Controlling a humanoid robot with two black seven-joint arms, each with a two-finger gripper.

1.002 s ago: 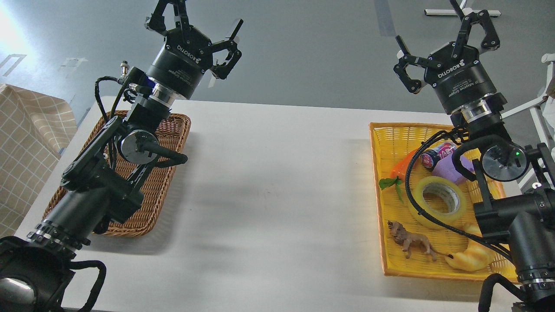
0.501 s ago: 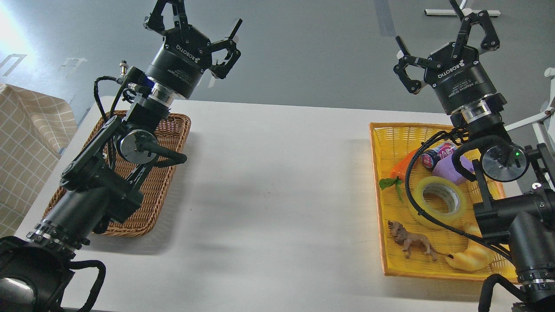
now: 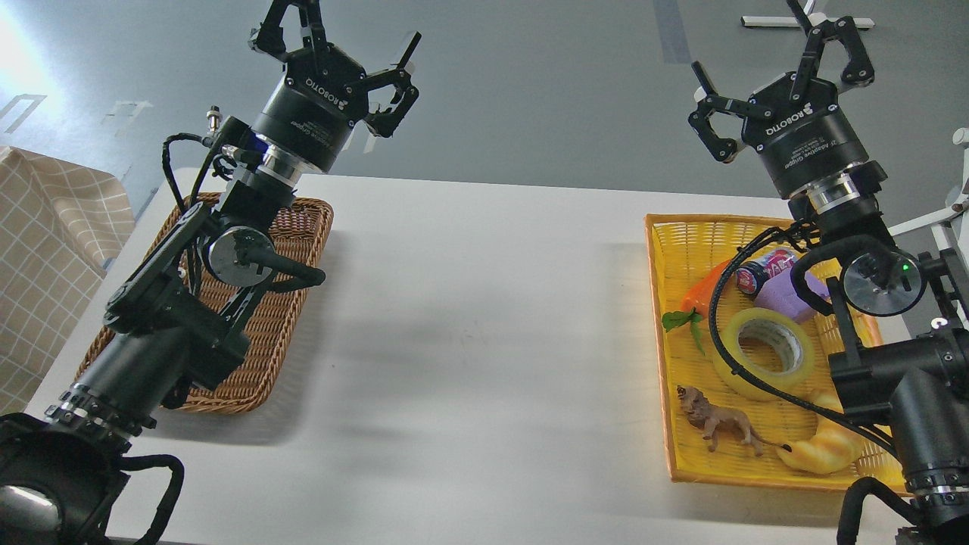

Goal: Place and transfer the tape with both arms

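Observation:
The tape [image 3: 763,353], a yellow translucent roll with a grey-white core, lies flat in the yellow basket [image 3: 674,250] on the right of the white table. My right gripper [image 3: 780,53] is open and empty, raised high above the basket's far end, well clear of the tape. My left gripper [image 3: 333,45] is open and empty, raised above the far end of the brown wicker basket [image 3: 303,303] on the left. A black cable of the right arm crosses in front of the tape's near edge.
The yellow basket also holds a toy lion [image 3: 719,424], a croissant-shaped toy [image 3: 821,450], a carrot toy [image 3: 700,291] and a purple bottle [image 3: 780,284]. The white table [image 3: 484,325] lies between the two baskets. A checked cloth [image 3: 45,250] hangs at far left.
Both arms have barely shifted. Both stay open. The tape has not moved.

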